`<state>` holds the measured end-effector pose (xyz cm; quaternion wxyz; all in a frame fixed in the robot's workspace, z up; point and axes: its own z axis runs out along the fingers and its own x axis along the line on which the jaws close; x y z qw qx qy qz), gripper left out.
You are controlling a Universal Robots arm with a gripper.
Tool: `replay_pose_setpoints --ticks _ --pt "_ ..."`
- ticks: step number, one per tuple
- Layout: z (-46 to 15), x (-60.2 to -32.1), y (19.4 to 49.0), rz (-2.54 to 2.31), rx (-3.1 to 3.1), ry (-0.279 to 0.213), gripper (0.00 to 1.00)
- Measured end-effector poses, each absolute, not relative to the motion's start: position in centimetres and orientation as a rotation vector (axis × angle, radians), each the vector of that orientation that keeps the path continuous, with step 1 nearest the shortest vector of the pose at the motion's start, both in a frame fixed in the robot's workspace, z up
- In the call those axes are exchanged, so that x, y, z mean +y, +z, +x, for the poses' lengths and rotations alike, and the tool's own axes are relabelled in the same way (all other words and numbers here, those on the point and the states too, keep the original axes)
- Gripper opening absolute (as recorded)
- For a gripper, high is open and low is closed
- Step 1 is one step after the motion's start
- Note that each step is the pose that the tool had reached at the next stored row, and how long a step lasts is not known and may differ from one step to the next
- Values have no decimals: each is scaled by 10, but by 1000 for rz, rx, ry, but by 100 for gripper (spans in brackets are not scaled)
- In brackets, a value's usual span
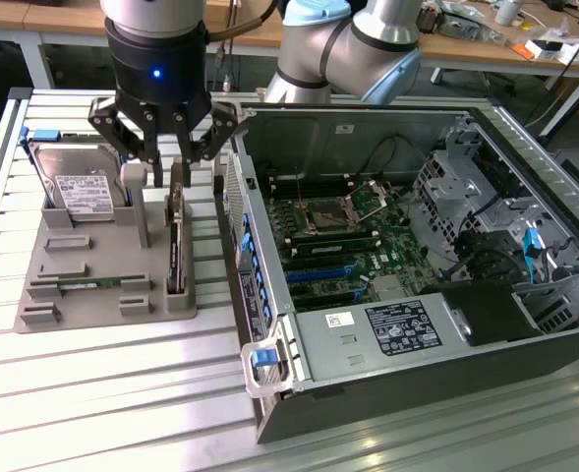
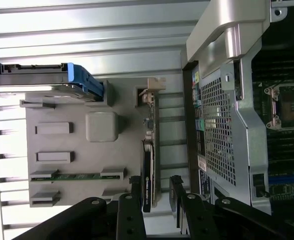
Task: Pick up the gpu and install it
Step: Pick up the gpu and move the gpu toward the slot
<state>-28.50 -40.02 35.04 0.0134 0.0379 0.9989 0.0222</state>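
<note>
I see the gpu [image 1: 176,246] standing on edge in the holder tray [image 1: 102,315], on the side beside the computer case [image 1: 387,374]. The hard drive [image 1: 81,189] sits at the tray's back, with the memory stick [image 1: 90,285] in front of it.

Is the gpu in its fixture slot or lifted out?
In the slot: the gpu stands on edge in the grey fixture, open gripper straddling it.

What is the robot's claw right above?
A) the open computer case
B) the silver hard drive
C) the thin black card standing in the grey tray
C: the open claw hangs over the gpu, which stands on edge in the grey tray.
</note>
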Motion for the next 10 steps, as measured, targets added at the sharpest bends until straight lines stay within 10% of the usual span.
replay_pose_setpoints --ticks 10 --pt "-285 -400 347 118 3112 69 36"
